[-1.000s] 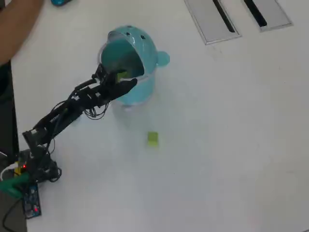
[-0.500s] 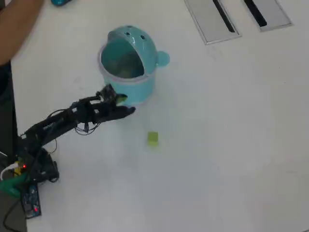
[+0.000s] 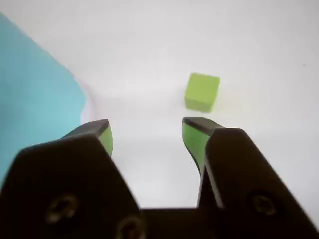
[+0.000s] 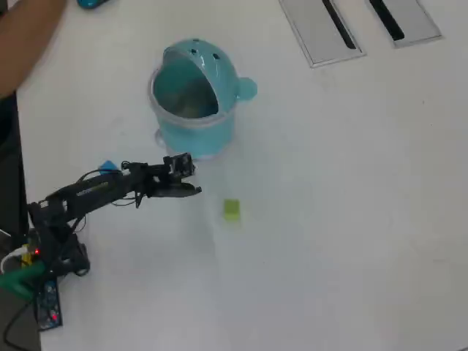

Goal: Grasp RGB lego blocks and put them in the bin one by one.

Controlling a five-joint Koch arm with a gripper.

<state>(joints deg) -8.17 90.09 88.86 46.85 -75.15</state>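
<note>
End effector [image 3: 147, 134] empty, jaws apart. I see green block [image 3: 202, 91] just ahead on bench [image 4: 351, 219], blue block [image 4: 108, 167] too. Bin [image 4: 194, 102] waits, both left.

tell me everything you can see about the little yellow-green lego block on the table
The yellow-green lego block is a small cube-like piece of matte-looking plastic, plain on the faces that show. It sits flat on the white table, alone, with nothing touching it. In the overhead view it lies below and slightly right of the teal bin, clear of it. The open gripper is just short of it, jaws spread, the block ahead and a little right of the gap in the wrist view.
</note>
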